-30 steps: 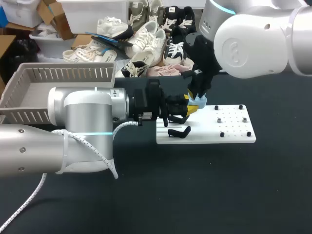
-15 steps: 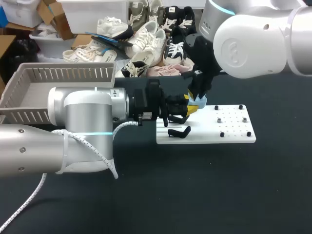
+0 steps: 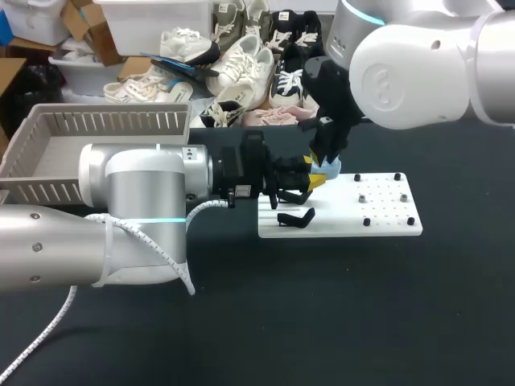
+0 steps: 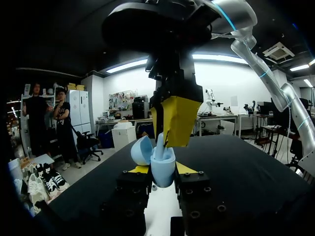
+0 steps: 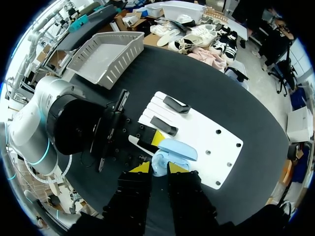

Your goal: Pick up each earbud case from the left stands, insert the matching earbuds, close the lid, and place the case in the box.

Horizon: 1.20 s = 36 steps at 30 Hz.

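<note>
**A:** What do we have from the head camera?

**B:** Our left arm lies low over the black table (image 3: 241,322). Our left gripper (image 3: 316,180) is at the edge of the white board (image 3: 386,221), clamped on the pale blue earbud case (image 3: 328,170). Our right gripper (image 3: 324,161) comes down from above, with its tips right at the case. A black stand (image 3: 294,219) lies on the board just beside the left gripper. The grey box (image 3: 96,121) stands well apart, at the table's far left.

**A:** And from our left wrist?

**B:** Our own fingers (image 4: 139,169) press the case (image 4: 162,167) from both sides. It stands upright with its lid (image 4: 141,150) swung open to one side. The right gripper (image 4: 166,140) hangs directly above it. Its yellow fingers are drawn close, pinching a pale blue earbud (image 4: 159,143) whose lower end sits in the open case.

**A:** And from our right wrist?

**B:** We look down past our right gripper (image 5: 158,168). The open case (image 5: 172,149) is just ahead of its tips, by the board's (image 5: 211,142) edge. Between the tips we make out only a pale scrap. The left gripper (image 5: 147,142) holds the case from the side. Two black stands (image 5: 175,104) lie on the board beyond the case. The box (image 5: 106,54) is well apart, past our left arm.
</note>
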### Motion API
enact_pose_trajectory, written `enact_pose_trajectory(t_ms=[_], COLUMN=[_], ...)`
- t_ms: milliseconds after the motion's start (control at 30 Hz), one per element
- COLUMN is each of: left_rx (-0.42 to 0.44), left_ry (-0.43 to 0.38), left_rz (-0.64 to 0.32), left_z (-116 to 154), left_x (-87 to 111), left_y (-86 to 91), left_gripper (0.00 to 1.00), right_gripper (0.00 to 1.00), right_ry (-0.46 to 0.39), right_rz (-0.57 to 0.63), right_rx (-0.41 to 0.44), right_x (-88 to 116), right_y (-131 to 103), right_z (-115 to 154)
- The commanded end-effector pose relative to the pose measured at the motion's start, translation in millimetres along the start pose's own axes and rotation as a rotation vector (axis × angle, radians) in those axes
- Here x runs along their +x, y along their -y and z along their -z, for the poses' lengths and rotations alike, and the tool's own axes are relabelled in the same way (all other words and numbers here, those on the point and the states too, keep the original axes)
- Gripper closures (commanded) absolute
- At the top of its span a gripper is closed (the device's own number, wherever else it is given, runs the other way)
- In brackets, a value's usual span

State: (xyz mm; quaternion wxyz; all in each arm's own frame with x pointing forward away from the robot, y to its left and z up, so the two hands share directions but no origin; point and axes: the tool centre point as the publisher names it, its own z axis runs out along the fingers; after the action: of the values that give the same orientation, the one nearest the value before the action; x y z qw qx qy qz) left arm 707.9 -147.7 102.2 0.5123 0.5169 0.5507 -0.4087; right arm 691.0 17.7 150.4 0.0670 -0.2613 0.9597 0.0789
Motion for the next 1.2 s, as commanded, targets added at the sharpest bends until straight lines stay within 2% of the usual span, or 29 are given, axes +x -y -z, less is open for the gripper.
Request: enact_pose_trajectory(t_ms=[33, 833, 1000, 1200], left_rx=[-0.004, -0.004, -0.004, -0.004], left_ry=[0.001, 0.001, 0.001, 0.001], left_rz=[-0.001, -0.001, -0.001, -0.001], left_z=[0.3, 0.3, 0.3, 0.3], left_x=[-0.2, -0.2, -0.2, -0.2], left_y=[1.3, 1.3, 1.3, 1.3], left_gripper=[1.00, 1.00, 1.00, 1.00], right_gripper=[1.00, 1.00, 0.86, 0.77], right_ry=[-0.009, -0.028, -0.029, -0.028], right_rz=[0.002, 0.012, 0.008, 0.008], right_rx=[-0.002, -0.003, -0.006, -0.009], right_x=[-3.0, -4.8, -4.0, -2.5], right_y=[-0.1, 0.2, -0.1, -1.0], right_z=[-1.1, -6.5, -7.0, -6.5])
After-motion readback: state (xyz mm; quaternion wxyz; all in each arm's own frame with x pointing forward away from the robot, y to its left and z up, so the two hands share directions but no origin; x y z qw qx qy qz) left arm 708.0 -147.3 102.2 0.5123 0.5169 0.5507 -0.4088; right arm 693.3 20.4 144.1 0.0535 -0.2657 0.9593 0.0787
